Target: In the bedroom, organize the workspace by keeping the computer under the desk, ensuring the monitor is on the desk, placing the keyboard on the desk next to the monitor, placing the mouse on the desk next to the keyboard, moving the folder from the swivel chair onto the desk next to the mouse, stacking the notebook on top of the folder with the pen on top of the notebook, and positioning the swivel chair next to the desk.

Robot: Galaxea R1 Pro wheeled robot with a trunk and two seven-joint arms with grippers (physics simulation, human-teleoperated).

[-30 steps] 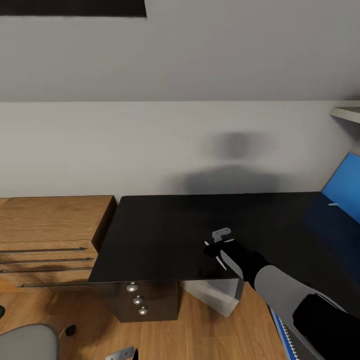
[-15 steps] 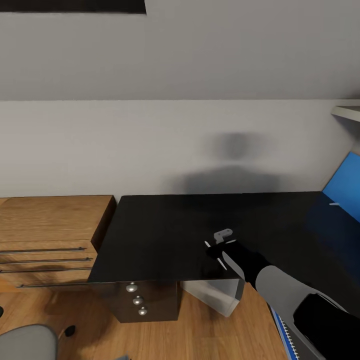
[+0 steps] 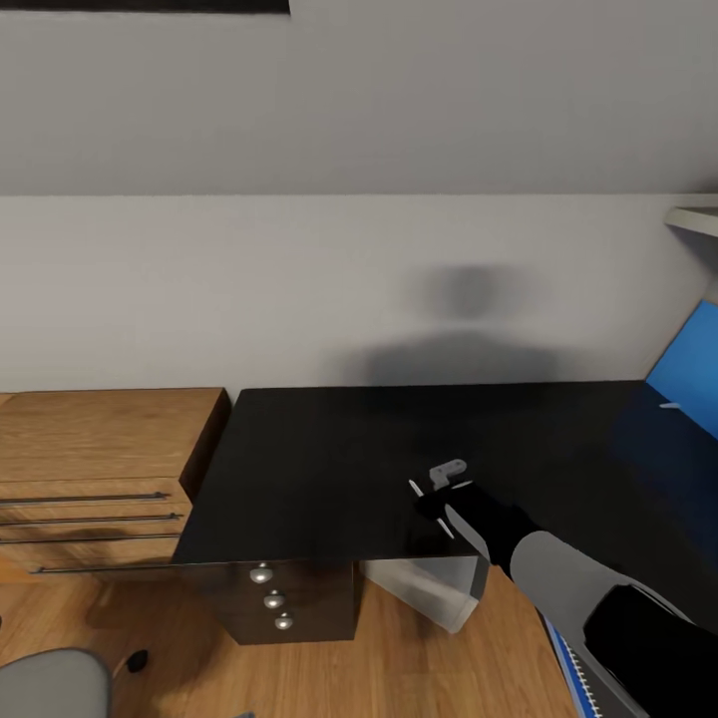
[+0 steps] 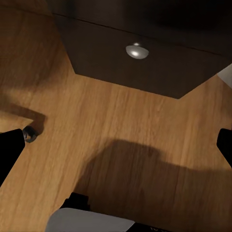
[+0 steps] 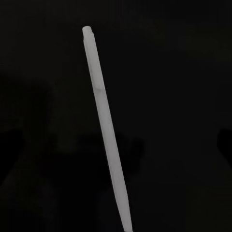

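The right claw hovers over the black worktop, wide open above the white pen

Small shift of the head view, little else changed

The swivel chair sits lower at the picture's edge than before; the desk edged up slightly; the camera moved, not the things.
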